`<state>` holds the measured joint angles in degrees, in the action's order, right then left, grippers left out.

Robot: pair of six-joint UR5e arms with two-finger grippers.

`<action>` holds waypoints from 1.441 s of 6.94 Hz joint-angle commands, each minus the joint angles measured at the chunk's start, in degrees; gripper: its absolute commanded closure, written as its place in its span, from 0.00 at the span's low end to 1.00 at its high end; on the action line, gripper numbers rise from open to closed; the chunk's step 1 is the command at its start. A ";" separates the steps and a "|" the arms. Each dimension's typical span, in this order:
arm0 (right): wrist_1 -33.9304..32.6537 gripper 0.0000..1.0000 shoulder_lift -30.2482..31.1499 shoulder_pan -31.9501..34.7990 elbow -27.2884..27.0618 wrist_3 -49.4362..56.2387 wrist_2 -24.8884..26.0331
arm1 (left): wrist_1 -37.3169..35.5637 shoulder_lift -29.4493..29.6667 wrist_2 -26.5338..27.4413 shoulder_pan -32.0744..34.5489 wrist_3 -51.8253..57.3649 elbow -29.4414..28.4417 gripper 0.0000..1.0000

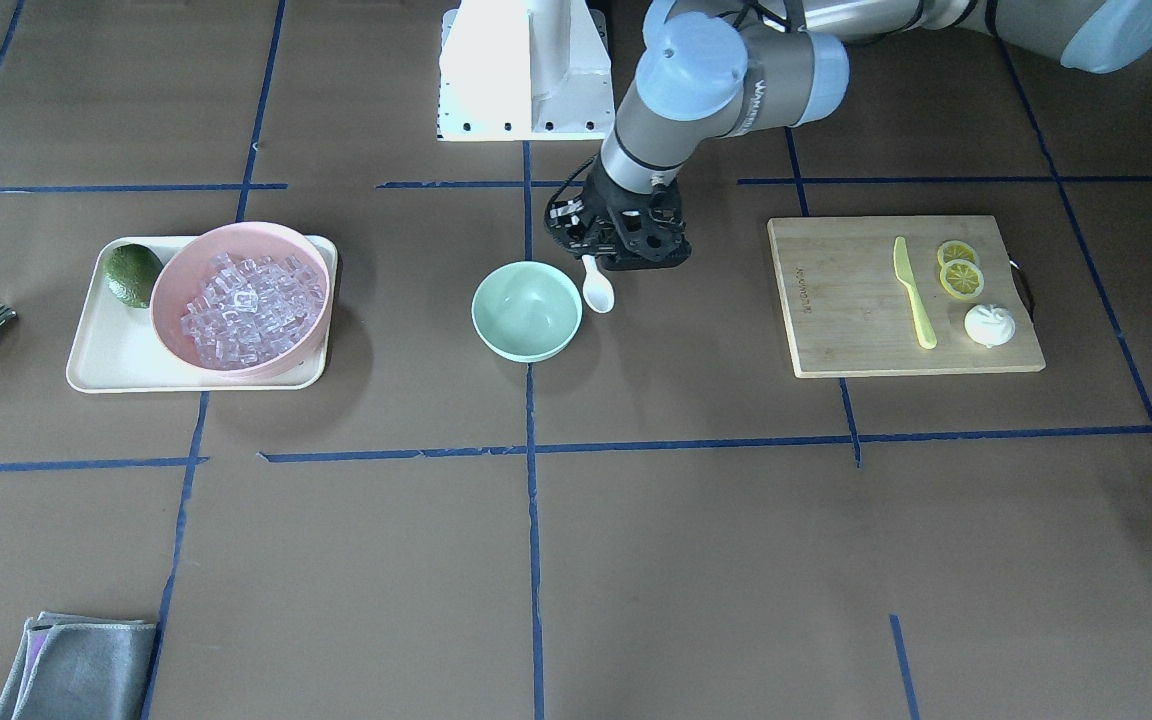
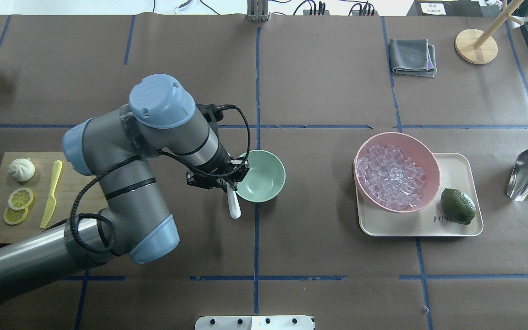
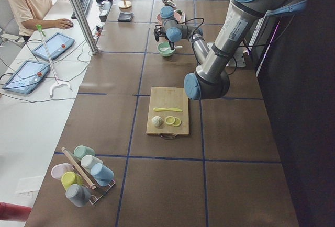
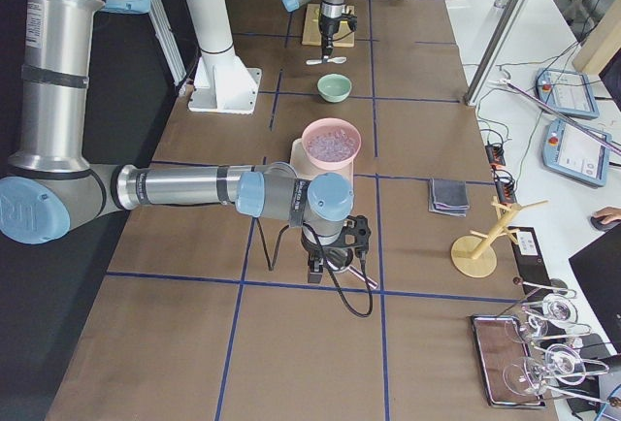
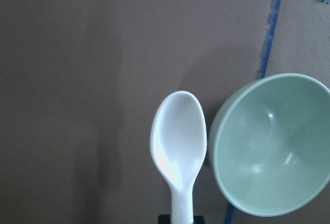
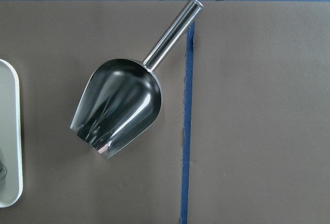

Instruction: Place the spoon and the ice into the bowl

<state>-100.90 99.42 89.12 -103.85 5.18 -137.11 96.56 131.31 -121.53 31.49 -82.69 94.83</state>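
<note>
Brown paper crossed with blue tape lines covers the long table (image 2: 319, 82), and I stand beside it. The left gripper (image 2: 229, 185) has its jaws closed on the handle of the white spoon (image 5: 178, 141). The oval scoop sticks out in front of the jaws, hollow side up, and from the side views it seems to hang a little above the table. The mint-green bowl (image 5: 273, 146) is just beside the scoop, to one side of the jaws, and it is empty.

I judge the spoon to be light, stiff and smooth. The grip on the thin handle is the right place, but such a handle may turn between the pads if it knocks the bowl's rim.

The ice (image 2: 390, 176) is well apart from these jaws, beyond the green bowl, piled in the pink bowl (image 2: 424, 153) on a cream tray (image 2: 456, 169). The cubes look small, loose and slippery, so pinching one by one would probably go badly. A metal scoop (image 6: 118, 105) lies right under the right gripper (image 4: 330, 251), and its round handle seems the best place to hold. The right jaws are open.
</note>
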 commanded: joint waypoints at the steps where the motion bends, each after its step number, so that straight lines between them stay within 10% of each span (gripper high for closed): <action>1: 0.00 0.00 0.07 0.00 -0.12 0.00 0.00 | 0.29 5.17 -0.02 -2.30 -1.60 -5.70 1.00; 3: 0.00 0.00 0.07 0.00 -0.21 0.00 0.00 | 1.51 5.62 0.07 -2.75 -1.42 -7.10 0.91; 5: 0.00 0.00 0.07 -0.09 -0.21 0.00 0.00 | 2.48 5.44 0.42 -2.57 -1.33 -7.03 0.25; 6: 0.00 0.00 0.07 -0.09 -0.13 0.00 0.09 | 4.06 5.27 0.51 -2.31 -1.16 -7.03 0.11; 10: 5.66 0.00 -1.16 -4.36 -1.69 -13.80 -9.05 | 4.69 -1.54 0.07 2.69 -1.25 2.07 0.01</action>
<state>-99.34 98.70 87.50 -104.51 -0.86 -144.18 101.27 133.62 -121.39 32.92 -84.02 92.30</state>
